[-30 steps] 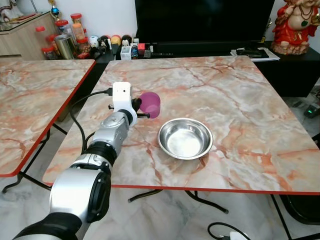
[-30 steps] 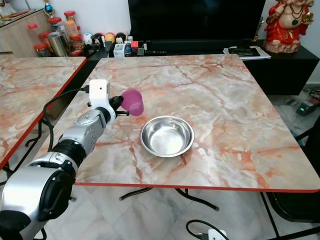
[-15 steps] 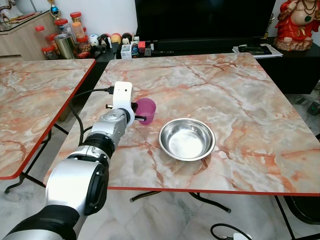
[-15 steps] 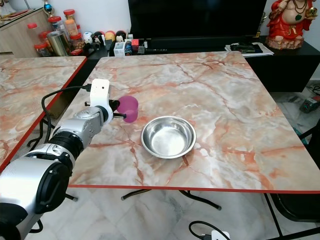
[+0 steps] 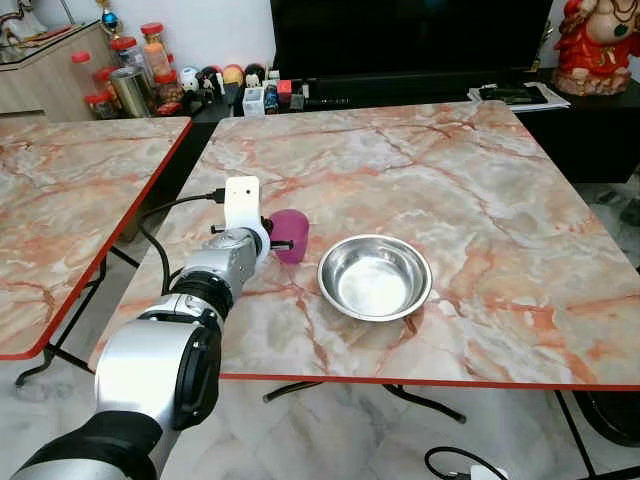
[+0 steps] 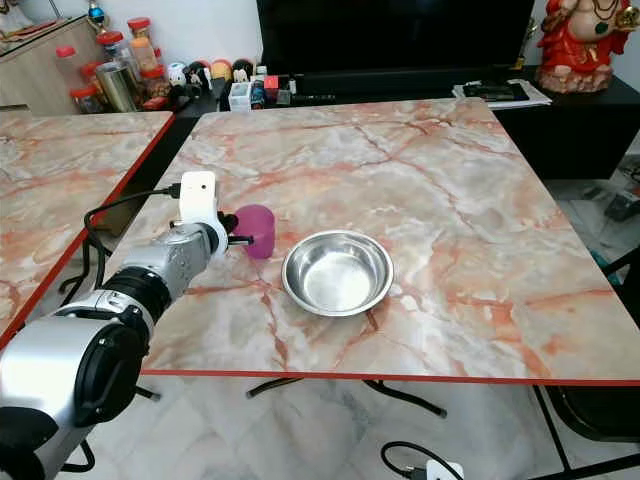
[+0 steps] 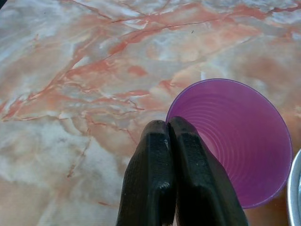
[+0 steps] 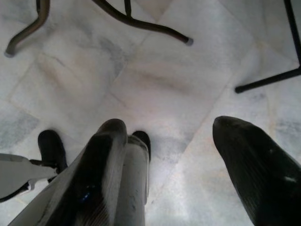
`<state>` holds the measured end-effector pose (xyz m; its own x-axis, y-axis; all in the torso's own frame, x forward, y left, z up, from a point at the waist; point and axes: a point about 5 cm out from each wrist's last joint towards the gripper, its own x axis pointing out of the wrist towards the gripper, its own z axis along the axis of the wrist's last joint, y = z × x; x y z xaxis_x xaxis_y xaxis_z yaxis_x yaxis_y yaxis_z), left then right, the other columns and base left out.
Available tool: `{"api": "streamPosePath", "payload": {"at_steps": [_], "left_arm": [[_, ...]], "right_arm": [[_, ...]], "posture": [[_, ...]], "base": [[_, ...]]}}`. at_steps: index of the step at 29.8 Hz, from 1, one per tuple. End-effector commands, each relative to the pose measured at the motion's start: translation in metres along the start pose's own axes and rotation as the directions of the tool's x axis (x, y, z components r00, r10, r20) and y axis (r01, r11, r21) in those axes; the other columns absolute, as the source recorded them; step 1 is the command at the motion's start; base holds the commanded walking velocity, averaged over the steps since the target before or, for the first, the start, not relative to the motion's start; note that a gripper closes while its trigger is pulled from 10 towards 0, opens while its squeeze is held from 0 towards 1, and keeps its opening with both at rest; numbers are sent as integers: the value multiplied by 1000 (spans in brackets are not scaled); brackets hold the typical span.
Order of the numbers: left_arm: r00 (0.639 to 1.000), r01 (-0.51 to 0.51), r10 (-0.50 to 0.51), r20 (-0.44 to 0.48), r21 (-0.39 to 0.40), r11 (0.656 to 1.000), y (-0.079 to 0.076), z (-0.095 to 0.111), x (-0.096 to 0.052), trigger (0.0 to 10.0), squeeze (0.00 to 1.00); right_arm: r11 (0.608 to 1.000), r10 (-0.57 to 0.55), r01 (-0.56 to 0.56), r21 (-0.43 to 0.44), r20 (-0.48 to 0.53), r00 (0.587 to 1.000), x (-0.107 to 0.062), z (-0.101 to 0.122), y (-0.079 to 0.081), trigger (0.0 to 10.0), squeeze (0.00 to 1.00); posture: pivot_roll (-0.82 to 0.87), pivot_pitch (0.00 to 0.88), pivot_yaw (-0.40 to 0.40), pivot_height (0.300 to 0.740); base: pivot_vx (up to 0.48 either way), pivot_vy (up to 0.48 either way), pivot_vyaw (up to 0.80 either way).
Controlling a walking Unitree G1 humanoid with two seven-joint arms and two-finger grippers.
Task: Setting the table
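1. The purple cup [image 5: 291, 234] is translucent plastic with fine rings stepping down its inside wall, and it narrows toward the base.
2. It stands upright on the marble desk [image 5: 470, 190] with its mouth facing up, so the long axis runs vertical.
3. Spot-wise, it sits near the desk's left edge, just beside the steel bowl [image 5: 374, 277], at about 10 o'clock from it and not touching.
4. The left pincer [image 7: 168, 129] is pinched on the cup's rim at the side facing the arm, fingers pressed together with the thin wall between them.
5. The right pincer [image 8: 176, 141] hangs down over the pale floor tiles [image 8: 155, 80] near some desk legs [image 8: 141, 23], fingers spread wide, holding nothing.
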<state>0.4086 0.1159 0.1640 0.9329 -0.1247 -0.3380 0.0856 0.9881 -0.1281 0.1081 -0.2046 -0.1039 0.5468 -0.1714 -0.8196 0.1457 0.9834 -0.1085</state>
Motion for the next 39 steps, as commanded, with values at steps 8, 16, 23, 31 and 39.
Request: {"api": "streamPosePath", "payload": {"at_steps": [8, 16, 23, 31, 39], "left_arm": [[1000, -5, 5, -25, -16, 1000, 1, -4, 0, 10000, 0], [1000, -11, 10, -22, -21, 1000, 3, -4, 0, 10000, 0], [1000, -7, 6, -24, -27, 1000, 1, -4, 0, 10000, 0], [999, 16, -20, -43, -99, 995, -3, -7, 0, 10000, 0], [999, 11, -16, -43, -109, 994, -2, -7, 0, 10000, 1000]], "right_arm": [[998, -70, 70, -10, -22, 997, -2, -4, -30, 10000, 0], [998, -66, 66, 0, 47, 997, 3, 15, -27, 10000, 0], [998, -67, 68, -1, 102, 993, 6, 29, -27, 10000, 0], [998, -59, 60, -3, 107, 992, 7, 32, -26, 10000, 0], [999, -51, 52, -1, 98, 994, 7, 28, -23, 10000, 0]], "posture": [[-74, 12, 125, 740], [-67, 11, 122, 740], [-68, 9, 123, 740], [-71, 6, 122, 740], [-72, 7, 122, 740]], "base": [[0, 0, 0], [0, 0, 0], [0, 0, 0], [0, 0, 0], [0, 0, 0]]}}
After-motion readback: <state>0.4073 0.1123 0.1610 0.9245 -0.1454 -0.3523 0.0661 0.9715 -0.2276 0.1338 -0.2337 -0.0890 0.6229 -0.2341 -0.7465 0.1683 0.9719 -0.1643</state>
